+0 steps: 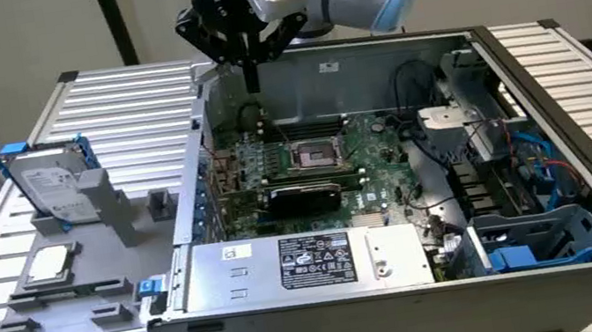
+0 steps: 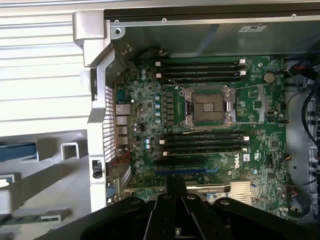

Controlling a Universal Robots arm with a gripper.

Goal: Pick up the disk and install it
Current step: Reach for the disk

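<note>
Your fingers (image 1: 250, 75) are shut and empty, at the exterior view's top centre above the board (image 1: 307, 160). Drop here and you jab it; the disk (image 1: 53, 188) stands at that view's left.

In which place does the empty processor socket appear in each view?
Exterior view: the processor socket lies near the picture's middle, inside the computer case.
Wrist view: the processor socket lies between two banks of memory slots.
Shared landmark: the memory slots next to the socket.
</note>
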